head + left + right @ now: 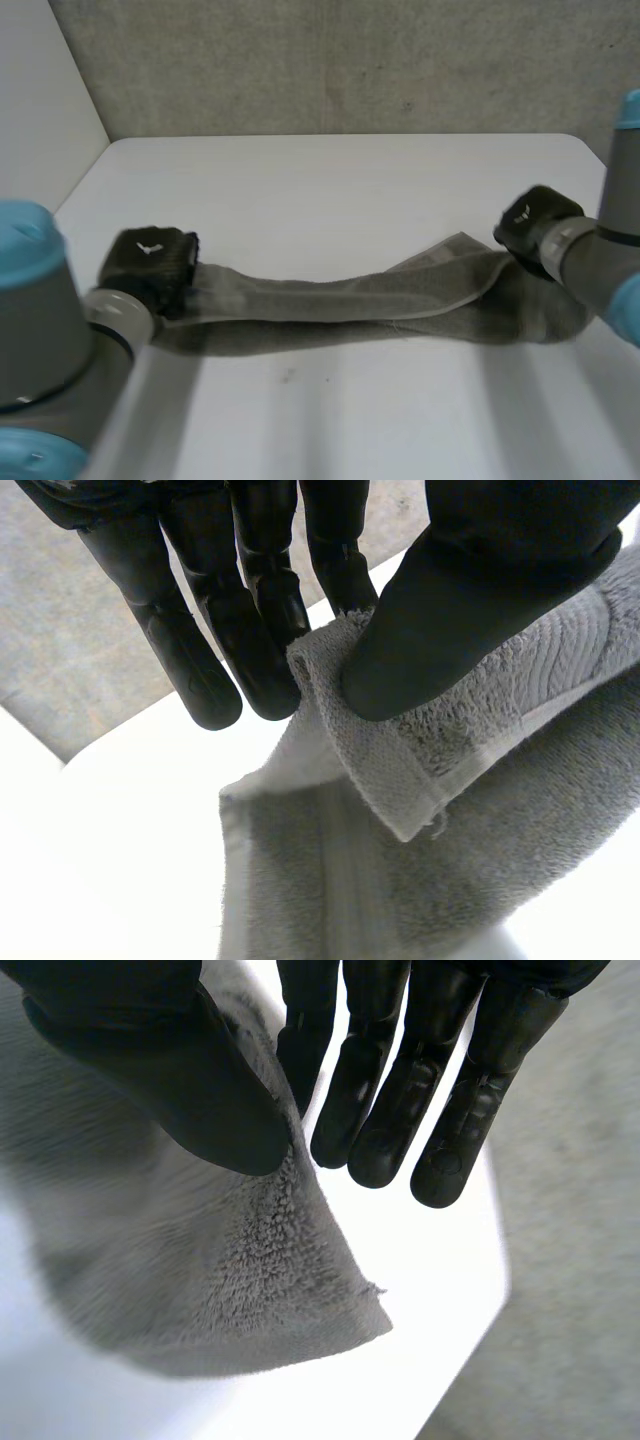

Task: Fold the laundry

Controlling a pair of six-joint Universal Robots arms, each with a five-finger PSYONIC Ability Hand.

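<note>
White tabletop [330,190], grey concrete-look wall [350,60] behind.

Head view: grey towel [350,305] strung between both arms. Its long axis runs left-right across the tabletop and the middle sags onto the surface. It looks doubled lengthwise, with a pale hem along the top layer. Left robot hand [150,262] is at one short end, right robot hand [535,225] at the other, so neither is nearer the middle. Judgement: next fold likely carries one end to the other along that axis.

Left wrist view: left robot hand [470,600] pinches the towel [400,880] end, thumb pressed on top, fingers [200,650] near straight behind the edge. Terry loop pile with a flat woven hem band. Soft and limp, it drapes below the pinch.

Right wrist view: right robot hand [170,1090] is clamped on the towel [230,1290] edge, thumb against the nearest finger. The other fingers [400,1100] are straight and clear of the cloth. The corner hangs free beyond the thumb tip, above the tabletop.
</note>
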